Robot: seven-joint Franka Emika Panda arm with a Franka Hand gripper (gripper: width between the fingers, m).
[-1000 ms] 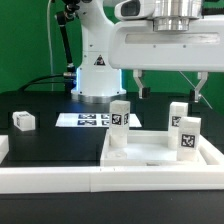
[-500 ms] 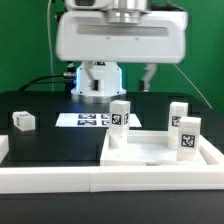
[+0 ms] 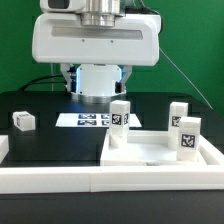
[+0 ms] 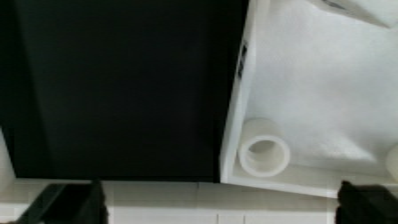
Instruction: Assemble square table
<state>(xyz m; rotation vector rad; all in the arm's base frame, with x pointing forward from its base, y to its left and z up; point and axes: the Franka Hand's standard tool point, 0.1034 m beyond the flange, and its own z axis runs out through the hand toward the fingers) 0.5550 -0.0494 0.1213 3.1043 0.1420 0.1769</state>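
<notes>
The square table's white slab (image 3: 160,152) lies at the exterior view's right, with tagged legs standing upright on it (image 3: 120,113) (image 3: 178,113) (image 3: 187,135). One loose leg block (image 3: 23,121) lies alone at the exterior view's left. The arm's white hand housing (image 3: 95,45) hangs high over the front white rail. In the wrist view my gripper (image 4: 219,203) is open, its dark fingers (image 4: 75,203) wide apart with nothing between them. It is above the white rail (image 4: 196,197) beside the slab's edge (image 4: 311,90). A round leg top (image 4: 267,155) shows there.
The marker board (image 3: 88,120) lies fixed on the black table in front of the robot base (image 3: 95,85). A long low white barrier rail (image 3: 60,180) runs along the front. A second rounded leg top (image 4: 390,155) sits at the wrist view's edge.
The hand has moved toward the exterior view's left, from over the slab to over the front white rail. The jaws stayed open and nothing was picked up.
</notes>
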